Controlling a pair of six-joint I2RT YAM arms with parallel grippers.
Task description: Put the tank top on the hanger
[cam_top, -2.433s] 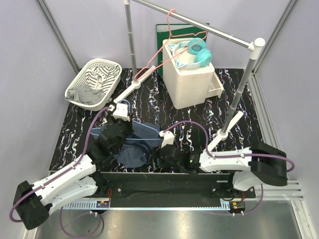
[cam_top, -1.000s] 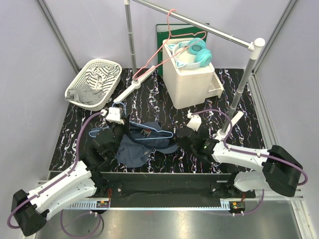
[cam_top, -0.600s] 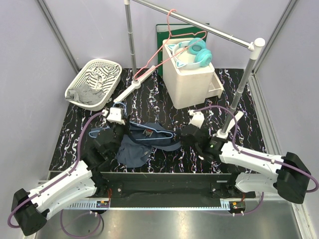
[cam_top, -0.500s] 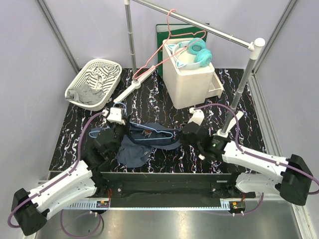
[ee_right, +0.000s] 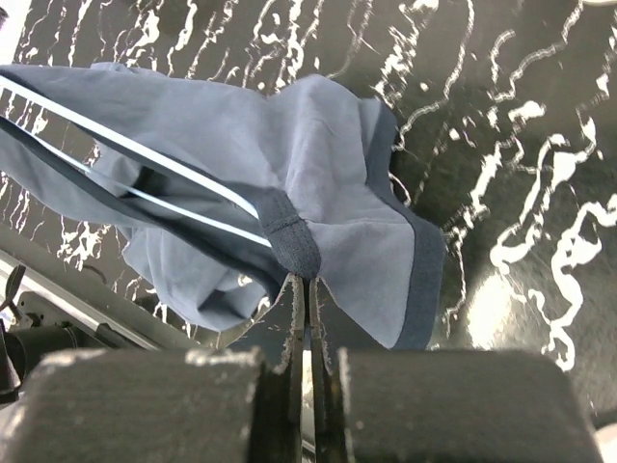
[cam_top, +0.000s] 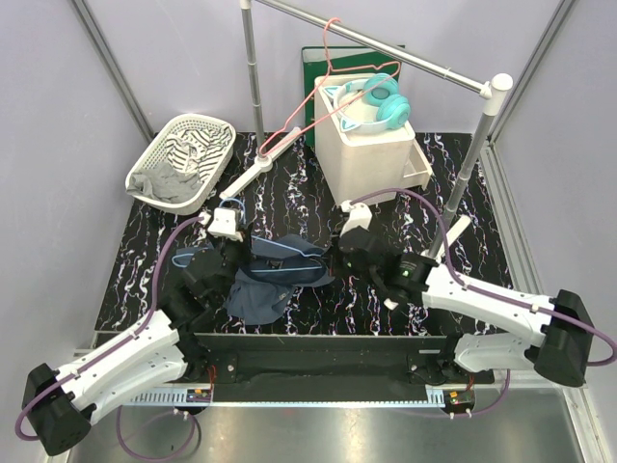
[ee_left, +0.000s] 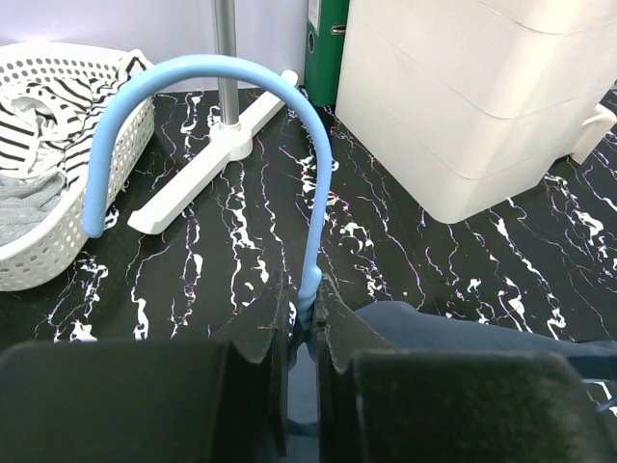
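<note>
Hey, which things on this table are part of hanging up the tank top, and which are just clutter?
In use: tank top, light-blue hanger, left hand gripping its hook, right hand pinching the top.
Lying about: basket of cloths, pink-red hanger, headphones, white drawer box, green binder.

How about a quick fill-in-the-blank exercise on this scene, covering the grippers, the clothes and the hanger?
1. The left gripper is shut on the hanger just below its curved ____.
2. The right gripper is shut on a seam of the tank top, part of which rests on the black marbled ____.
3. The striped cloth lies in the white ____.
Missing words: hook; table; basket.
</note>
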